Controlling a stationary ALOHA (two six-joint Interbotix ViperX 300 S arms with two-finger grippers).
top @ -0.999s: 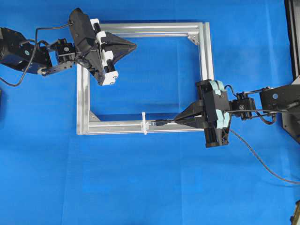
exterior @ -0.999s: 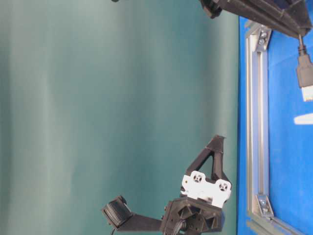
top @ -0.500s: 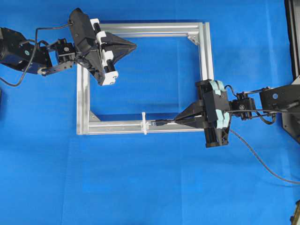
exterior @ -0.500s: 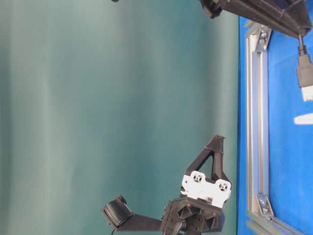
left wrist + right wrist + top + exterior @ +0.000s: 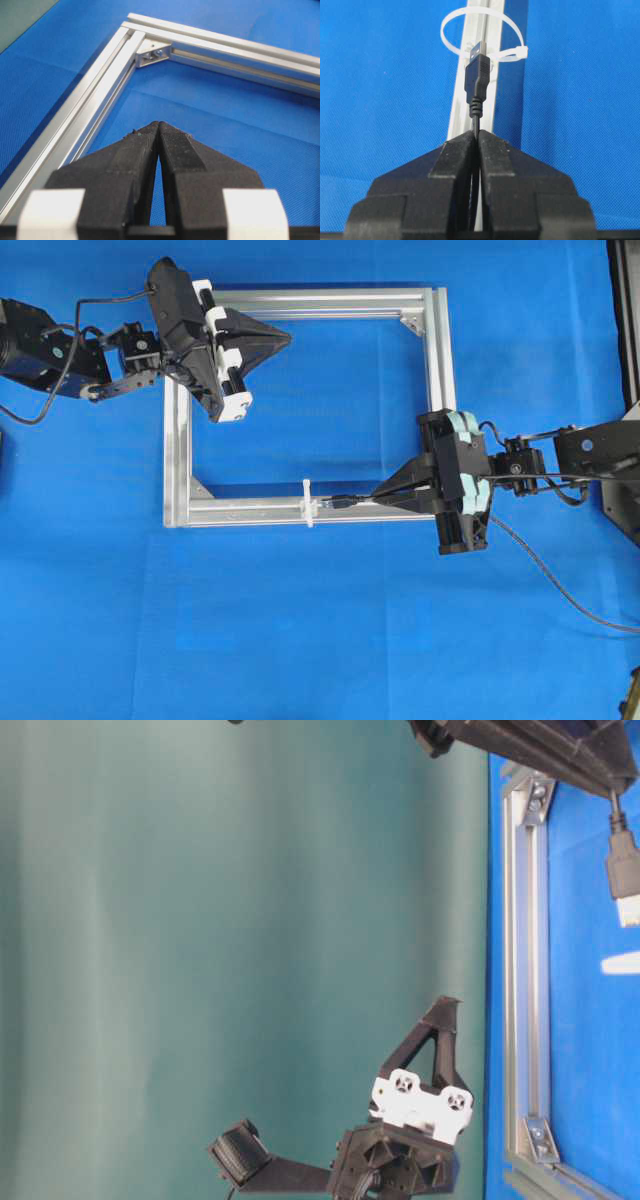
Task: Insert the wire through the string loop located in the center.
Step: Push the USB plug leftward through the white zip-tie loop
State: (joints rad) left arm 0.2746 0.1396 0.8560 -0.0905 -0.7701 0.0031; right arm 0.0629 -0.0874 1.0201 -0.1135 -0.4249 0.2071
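Black wire (image 5: 476, 87) is clamped in the right gripper (image 5: 378, 496), its plug just before the white string loop (image 5: 483, 36) at lower centre; the left gripper (image 5: 159, 125) is clenched, empty, upper left.

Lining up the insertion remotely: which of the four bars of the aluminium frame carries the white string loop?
The bottom bar in the overhead view, the one the right gripper is over. The string loop stands on it; the other three bars carry none.
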